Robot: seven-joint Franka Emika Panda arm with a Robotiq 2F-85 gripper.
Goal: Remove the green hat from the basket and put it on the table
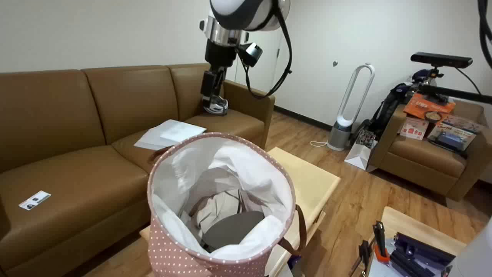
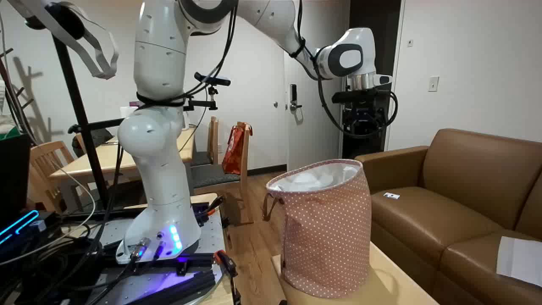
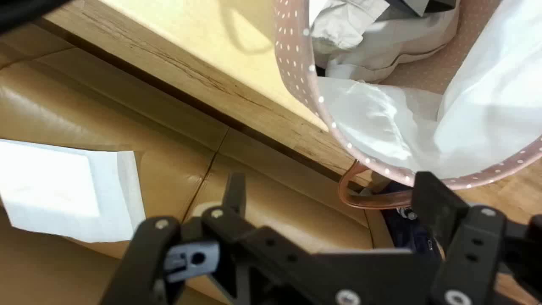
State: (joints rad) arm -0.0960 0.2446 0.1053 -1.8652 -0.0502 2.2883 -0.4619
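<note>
The pink dotted basket (image 1: 177,254) stands on the pale wooden table (image 1: 311,173); both also show in an exterior view, basket (image 2: 326,241) and table (image 2: 402,275). The grey-olive green hat (image 1: 234,229) lies low inside the basket, beside a beige cloth (image 1: 221,209). In the wrist view a dark grey piece at the top edge seems to be part of the hat (image 3: 417,5); most of it is cut off. My gripper (image 3: 330,180) is open and empty. It hangs above the sofa side, past the basket's rim (image 3: 315,91), apart from the hat. It also shows in both exterior views (image 1: 209,96) (image 2: 363,131).
A brown leather sofa (image 1: 77,184) runs alongside the table, with white papers (image 1: 171,134) and a small card (image 1: 34,200) on it. The basket's white lining (image 1: 257,161) and brown strap handle (image 3: 377,199) stick out near the rim. An armchair (image 1: 426,154) holds boxes.
</note>
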